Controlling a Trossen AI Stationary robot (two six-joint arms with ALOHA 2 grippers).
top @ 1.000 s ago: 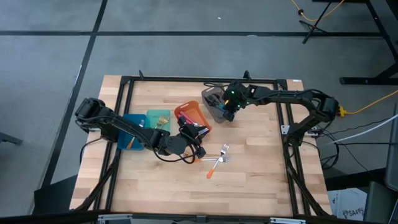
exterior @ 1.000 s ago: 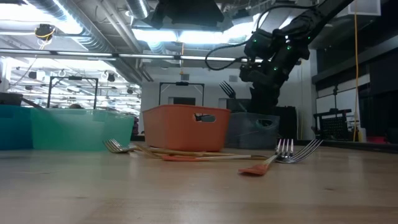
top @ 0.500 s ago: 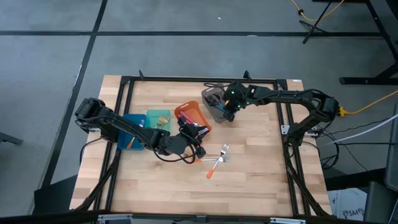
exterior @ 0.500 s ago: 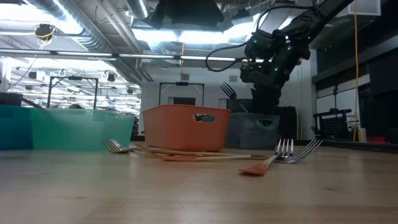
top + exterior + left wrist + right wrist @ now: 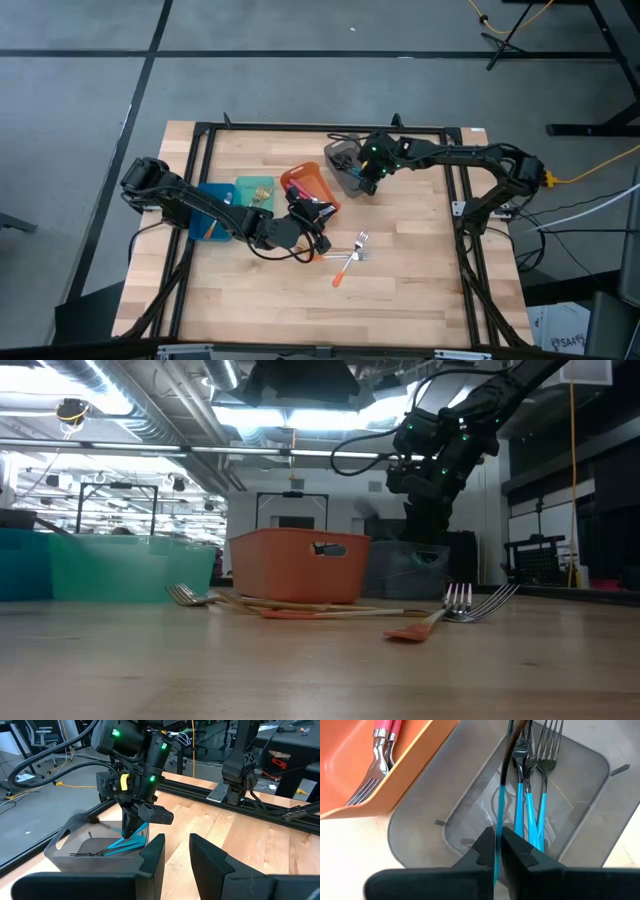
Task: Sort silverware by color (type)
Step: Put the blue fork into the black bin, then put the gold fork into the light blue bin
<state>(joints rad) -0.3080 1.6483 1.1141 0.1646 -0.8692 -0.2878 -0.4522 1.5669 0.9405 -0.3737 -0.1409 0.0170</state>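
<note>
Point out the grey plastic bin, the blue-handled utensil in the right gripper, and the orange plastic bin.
grey plastic bin (image 5: 420, 827): right wrist view, bare floor near its wall.
blue-handled utensil (image 5: 500, 805): right wrist view, blue handle above the fingers.
orange plastic bin (image 5: 290, 565): low view, front wall.

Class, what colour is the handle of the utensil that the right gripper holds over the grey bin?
Blue handle, dark head; the right wrist view shows it best.

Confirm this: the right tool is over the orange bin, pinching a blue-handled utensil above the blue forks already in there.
Not quite. The right tool is over the grey bin, not the orange one; the right wrist view shows it. It does pinch a blue-handled utensil above the blue forks lying there.
</note>
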